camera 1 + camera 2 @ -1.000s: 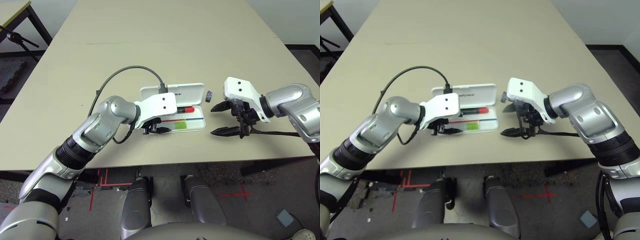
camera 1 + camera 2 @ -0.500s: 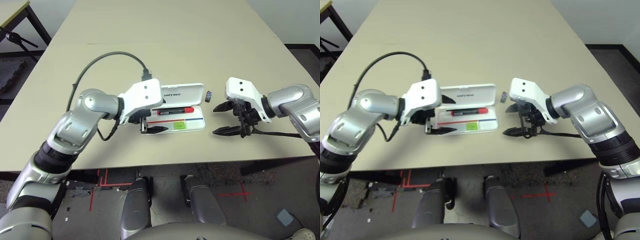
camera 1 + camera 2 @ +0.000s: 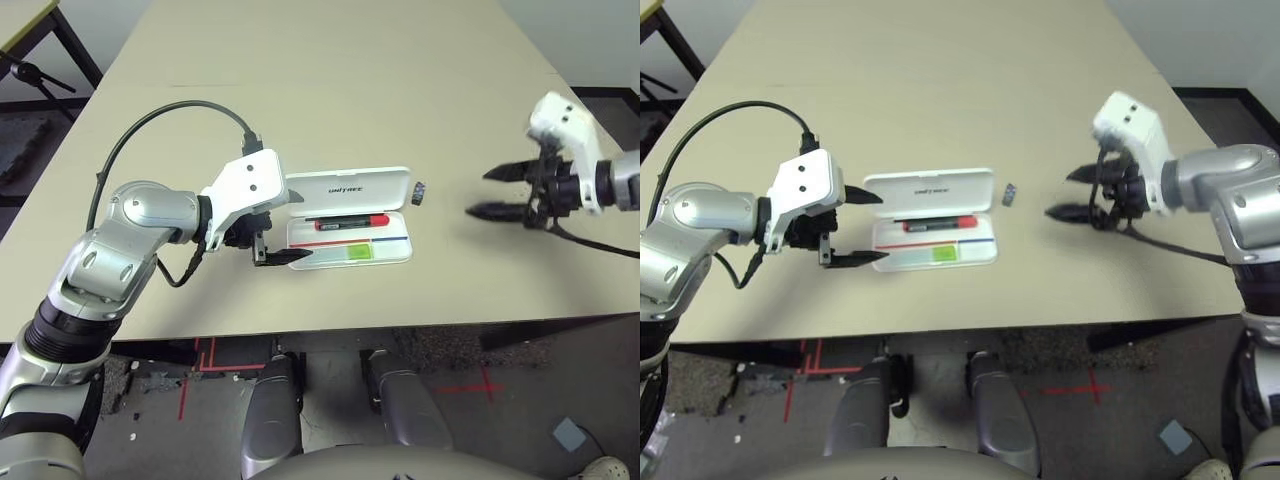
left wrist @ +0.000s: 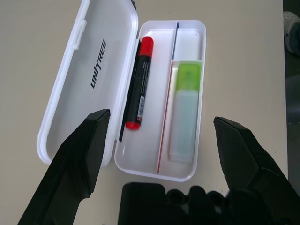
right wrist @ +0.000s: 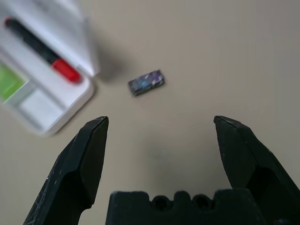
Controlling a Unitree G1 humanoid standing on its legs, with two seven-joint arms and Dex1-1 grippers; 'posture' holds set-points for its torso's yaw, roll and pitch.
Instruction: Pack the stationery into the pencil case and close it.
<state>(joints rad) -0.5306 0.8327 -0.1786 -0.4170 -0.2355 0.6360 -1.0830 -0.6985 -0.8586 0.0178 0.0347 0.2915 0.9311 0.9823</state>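
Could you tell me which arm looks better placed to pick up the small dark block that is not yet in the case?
Probably the right. The dark block lies on the table right of the open pencil case, between it and the open right gripper; the left gripper sits at the case's far end.

White pencil case (image 4: 75, 89) with dark lettering, red and blue lines inside. Black-barrelled marker (image 4: 138, 84), red cap. Pale highlighter (image 4: 184, 115), lime-green cap. Dark grey block (image 5: 146, 82). Beige table (image 3: 330, 90). Black fingers (image 4: 77, 159).
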